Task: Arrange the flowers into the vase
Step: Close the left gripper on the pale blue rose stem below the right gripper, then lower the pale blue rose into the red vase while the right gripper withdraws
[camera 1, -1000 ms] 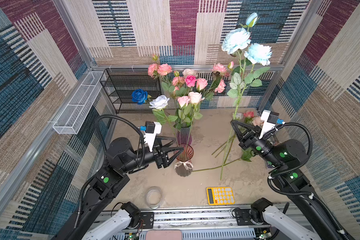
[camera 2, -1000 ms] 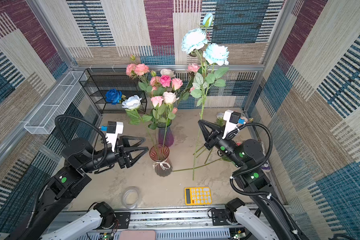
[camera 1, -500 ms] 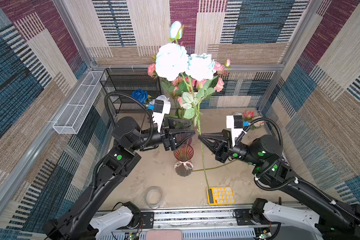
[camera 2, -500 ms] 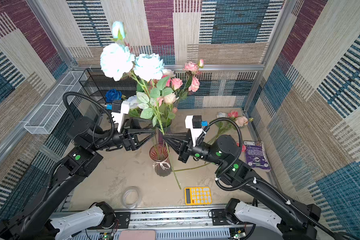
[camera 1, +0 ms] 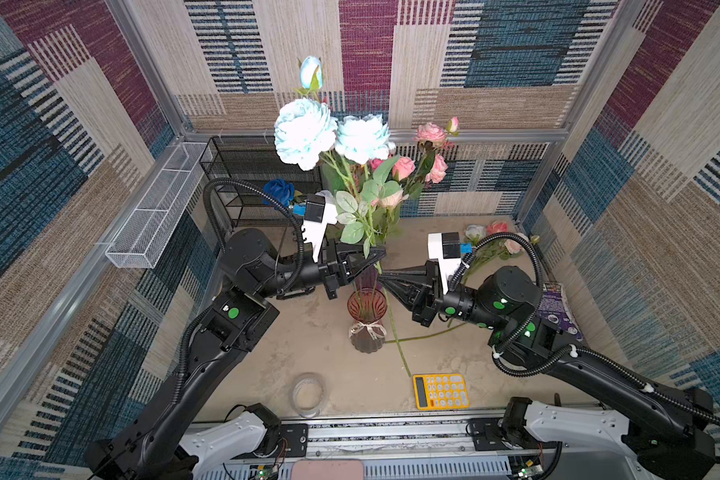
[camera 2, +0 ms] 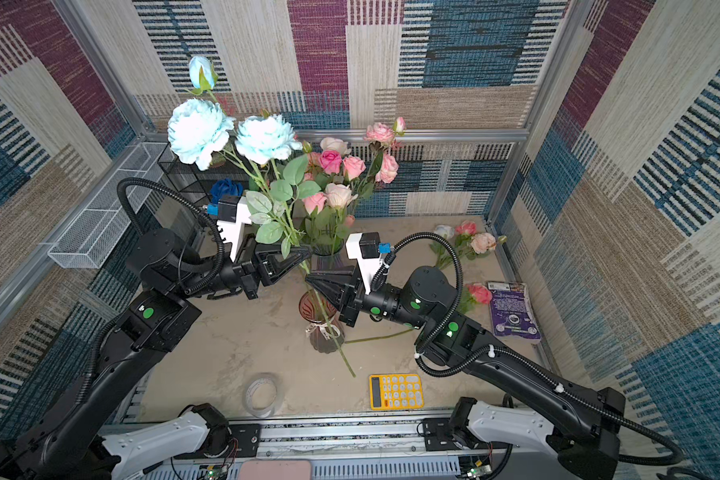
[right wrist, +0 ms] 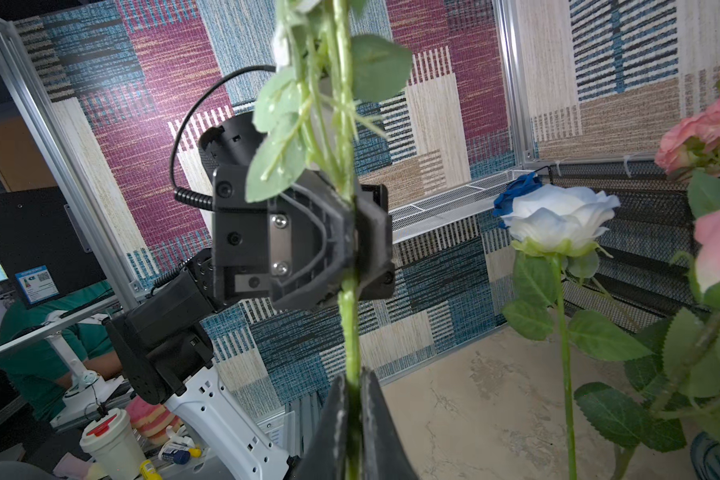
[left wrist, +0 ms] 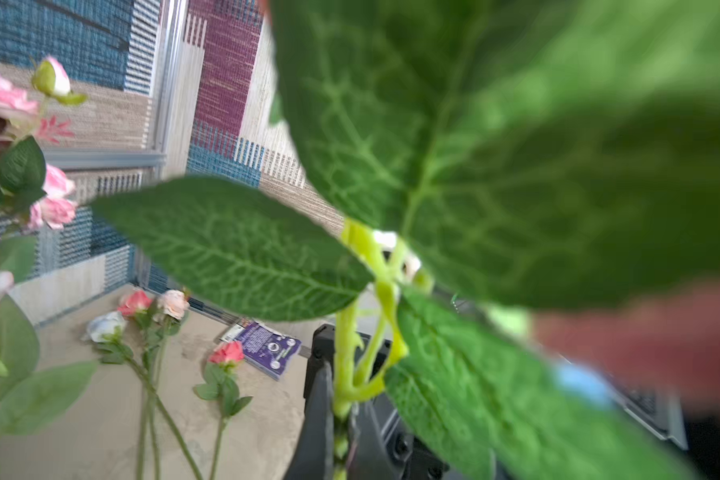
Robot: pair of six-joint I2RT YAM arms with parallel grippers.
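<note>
We have the long-stemmed artificial spray with two big pale blue blooms and a bud (camera 1: 304,133) held upright in the air over the middle of the sandy table (camera 1: 308,336). Its heads stand high above everything. Its lower end hangs free beside the ribbed reddish glass vase with a twine bow (camera 1: 366,328), not in it.

The left gripper (camera 1: 380,252) pinches the green stem (right wrist: 352,332) just under the leaves, jaws pressed tight on it; the left wrist view shows the same. The right gripper (camera 1: 382,277) sits just below on the same stem with a finger on each side. We cannot tell whether it grips or merely flanks it.

Behind, pink roses (camera 2: 341,166) stand in a purple glass vase (camera 2: 328,261), and more roses (camera 1: 495,239) lie at the table's far right.

We judge this spray light but top-heavy. The thin plastic stem looks stiff yet smooth, so it may swivel in a single pinch. The bare stem below the leaves is the place to hold, never the soft cloth petals.
</note>
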